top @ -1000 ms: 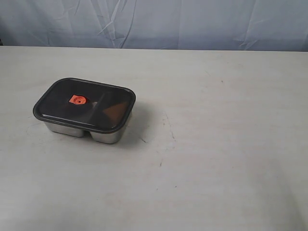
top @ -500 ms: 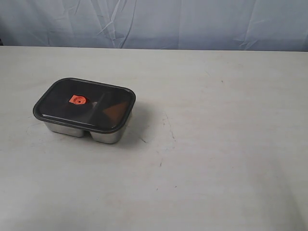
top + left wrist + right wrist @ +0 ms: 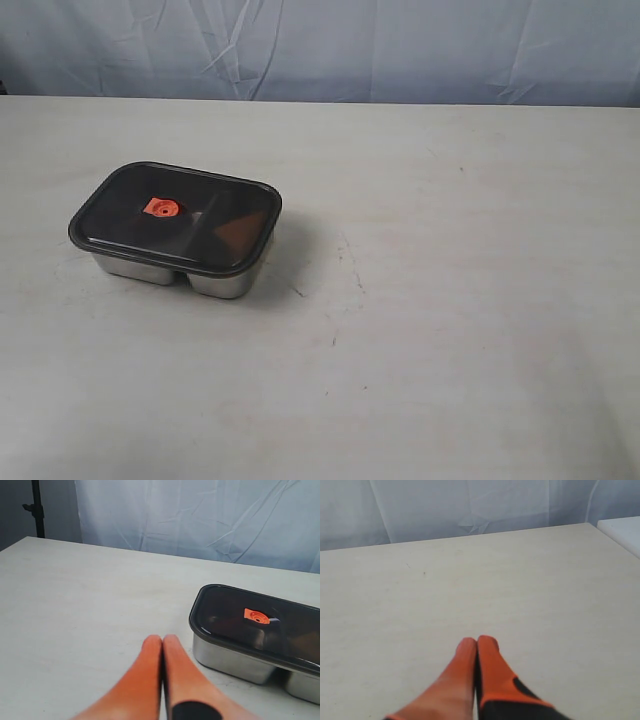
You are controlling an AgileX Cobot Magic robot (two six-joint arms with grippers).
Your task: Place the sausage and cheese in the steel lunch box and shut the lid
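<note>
Surface (image 3: 450,300): one, flat, pale off-white, matt; faint scuffs and small dark specks near the middle. Lying directly on it: steel lunch box (image 3: 218,283), one, on the left half in the exterior view, set slightly askew to the surface's far edge; shiny walls, rounded corners; base flat on the surface; dark lid (image 3: 120,215) seated on top.

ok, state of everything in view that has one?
lid: on the box, seated flat.
box: upright on the table, covered; the inside shows dimly through the dark lid.
left gripper: shut, empty, clear of the box.
right gripper: shut, empty, over bare table.
</note>
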